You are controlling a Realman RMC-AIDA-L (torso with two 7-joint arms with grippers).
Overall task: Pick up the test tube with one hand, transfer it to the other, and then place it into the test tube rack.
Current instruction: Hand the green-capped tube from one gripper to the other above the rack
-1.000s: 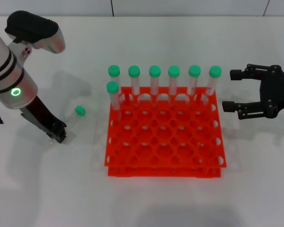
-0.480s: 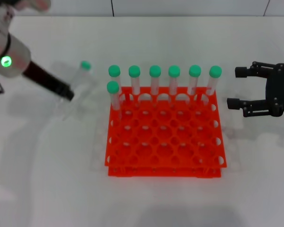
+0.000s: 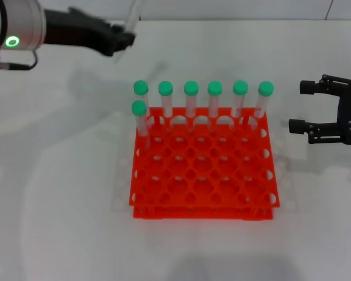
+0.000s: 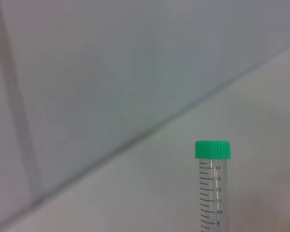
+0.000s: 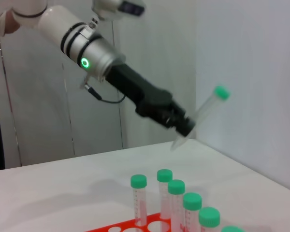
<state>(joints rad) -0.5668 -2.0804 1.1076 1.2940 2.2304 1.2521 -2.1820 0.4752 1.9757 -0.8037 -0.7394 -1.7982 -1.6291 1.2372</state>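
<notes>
Green-capped test tube (image 5: 203, 114) is lifted, the rack comes next.
My left claw (image 3: 121, 38) grips it by the lower end, above the desk's far edge; my right claw (image 3: 307, 108), spread wide beside the test tube rack (image 3: 203, 170), keeps clear.

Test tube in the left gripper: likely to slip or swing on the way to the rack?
Likely light: the test tube looks clear and empty. It may pivot, since the left gripper pinches it only near the bottom tip and it leans out, cap high. Smooth plastic is probably slippery, so the left gripper should keep a firm hold.
</notes>
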